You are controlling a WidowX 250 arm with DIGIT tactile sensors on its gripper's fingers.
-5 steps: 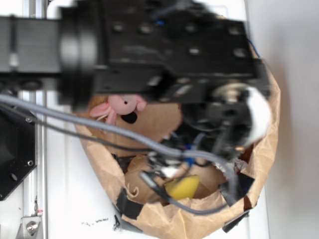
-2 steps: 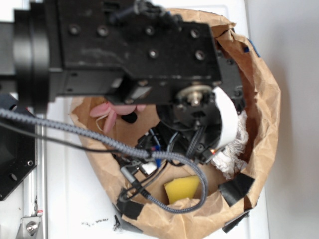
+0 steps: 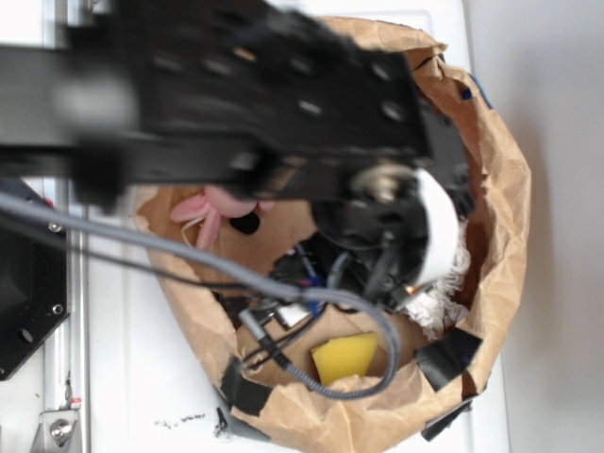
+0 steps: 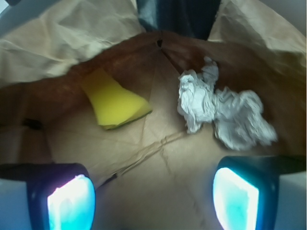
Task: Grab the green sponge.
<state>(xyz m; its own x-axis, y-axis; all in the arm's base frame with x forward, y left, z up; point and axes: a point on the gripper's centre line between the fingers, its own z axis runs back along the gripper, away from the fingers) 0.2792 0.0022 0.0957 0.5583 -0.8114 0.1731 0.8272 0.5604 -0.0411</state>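
The green sponge [image 4: 115,103], a bright yellow foam block, lies on the brown paper floor inside the bag, up and left in the wrist view. From outside, the green sponge [image 3: 343,356] shows low in the bag under a looped grey cable. My gripper [image 4: 152,201] hangs open above bare paper, its pads [image 4: 71,205] glowing cyan at the bottom corners with nothing between them. The sponge sits well ahead and left of the fingers. In the exterior view the arm covers the gripper's fingers.
A crumpled white-grey rag [image 4: 218,112] lies right of the sponge; the same rag [image 3: 444,302] shows by the bag's right wall. A pink plush bunny [image 3: 212,209] rests at the far left. Brown paper bag walls [image 3: 500,226] ring everything.
The arm has moved only slightly over the bag, with the sponge and the rag still in view. The sponge itself has stayed put.
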